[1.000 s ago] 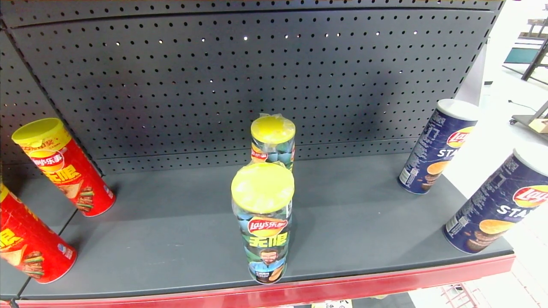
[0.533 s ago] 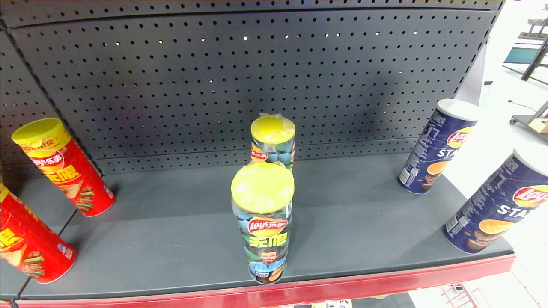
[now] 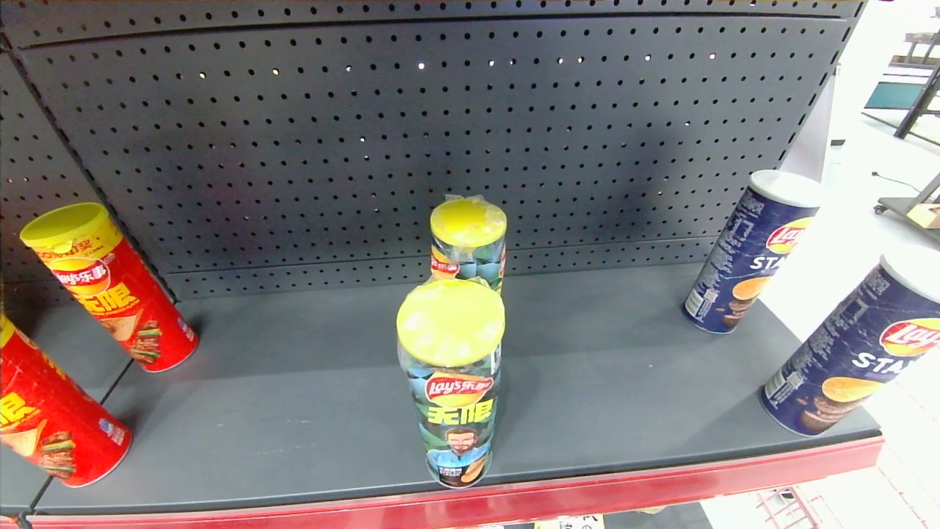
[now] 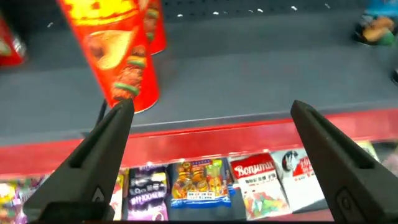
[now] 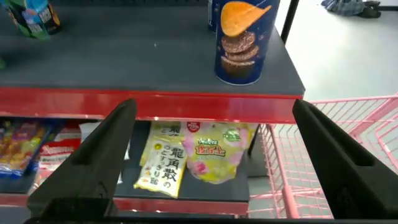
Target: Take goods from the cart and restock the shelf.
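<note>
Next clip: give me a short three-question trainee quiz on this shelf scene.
1. How many green chip cans with yellow lids stand in the middle of the shelf?
2. True or false: the right gripper holds a blue chip can.
3. The left gripper has its jaws: A open and empty; B shut on a red chip can; C shut on a bag.
Key: 1 two; 2 false; 3 A.

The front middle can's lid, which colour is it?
The lid is yellow, best in the head view.
</note>
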Robot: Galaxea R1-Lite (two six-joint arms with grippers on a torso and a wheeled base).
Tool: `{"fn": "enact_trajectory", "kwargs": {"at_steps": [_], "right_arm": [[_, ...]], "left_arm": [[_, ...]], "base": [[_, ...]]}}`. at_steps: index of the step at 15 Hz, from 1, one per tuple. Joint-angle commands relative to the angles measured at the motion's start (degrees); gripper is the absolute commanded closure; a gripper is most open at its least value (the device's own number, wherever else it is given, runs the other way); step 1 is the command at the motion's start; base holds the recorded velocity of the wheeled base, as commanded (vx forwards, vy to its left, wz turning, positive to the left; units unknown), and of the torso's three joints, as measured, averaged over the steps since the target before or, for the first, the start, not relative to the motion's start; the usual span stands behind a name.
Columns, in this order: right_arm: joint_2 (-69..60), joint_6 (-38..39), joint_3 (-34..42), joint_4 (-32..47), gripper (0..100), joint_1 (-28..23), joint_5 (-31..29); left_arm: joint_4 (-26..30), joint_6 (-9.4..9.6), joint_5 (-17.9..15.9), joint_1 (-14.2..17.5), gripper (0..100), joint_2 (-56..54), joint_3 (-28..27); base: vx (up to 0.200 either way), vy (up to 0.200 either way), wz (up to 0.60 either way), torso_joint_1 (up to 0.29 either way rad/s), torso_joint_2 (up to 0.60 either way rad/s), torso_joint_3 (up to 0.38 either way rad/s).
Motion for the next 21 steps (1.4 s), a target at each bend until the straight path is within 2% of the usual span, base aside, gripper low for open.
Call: {"fn": "enact_trajectory", "kwargs": {"at_steps": [1,9,12,21], "right_arm": [[-0.01,-0.02,0.71,-0.19,0,0.04,-0.22],[-0.01,1.12,0.71,-0.01,0,0.04,-1.10],[-0.01,1.39,0.71,-0.01,0,0.04,-1.28],[-0.01,1.39,0.71,-0.01,0,0.04,-1.28]], "left_arm": [[-0.02,-0.13,0.22,0.02,0,0.07,0.05],[0.06,-0.13,0.22,0.02,0,0.07,0.05],[-0.02,-0.04,0.22,0.02,0,0.07,0.05],[-0.02,0.22,0.13,0.02,0,0.07,0.05]], "base": [[0.000,0.000,0.00,0.000,0.00,0.000],[0.000,0.000,0.00,0.000,0.00,0.000],[0.000,0.000,0.60,0.004,0.00,0.002],[0.000,0.000,0.00,0.000,0.00,0.000]]}}
